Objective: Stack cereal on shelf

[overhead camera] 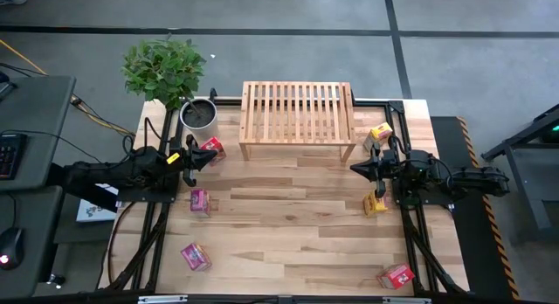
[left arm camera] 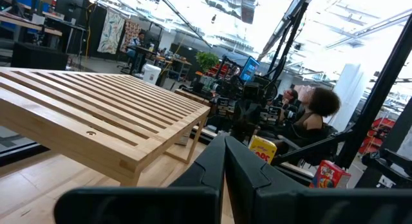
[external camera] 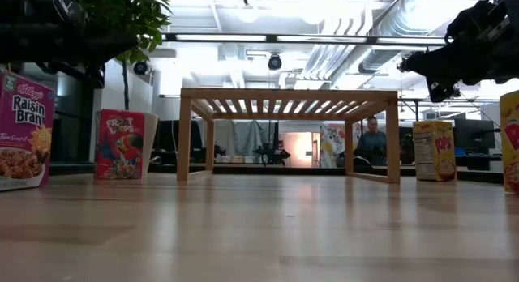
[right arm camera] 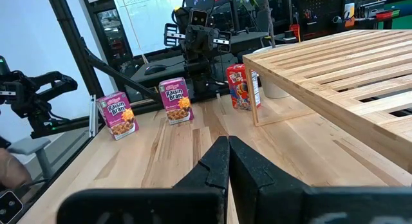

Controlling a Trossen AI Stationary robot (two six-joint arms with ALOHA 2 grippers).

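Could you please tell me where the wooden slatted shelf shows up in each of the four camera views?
High view: shelf at top centre, at the table's far edge.
Low view: shelf in the middle, seen from below its slats, legs on the table.
Left wrist view: shelf fills the left half.
Right wrist view: shelf fills the right side.
Shared landmark, except in the left wrist view: the red cereal box beside the shelf's leg.

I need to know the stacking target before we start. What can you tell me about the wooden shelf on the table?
The shelf is a low rack of light, unfinished-looking wood with a rectangular top of parallel slats in a plain frame. It stands upright and level on four short square legs at the table's far edge, about midway across. Nothing is on its top or under it. A red cereal box stands off its left front corner and a yellow cereal box off its right end, neither touching. Only the tabletop touches it.
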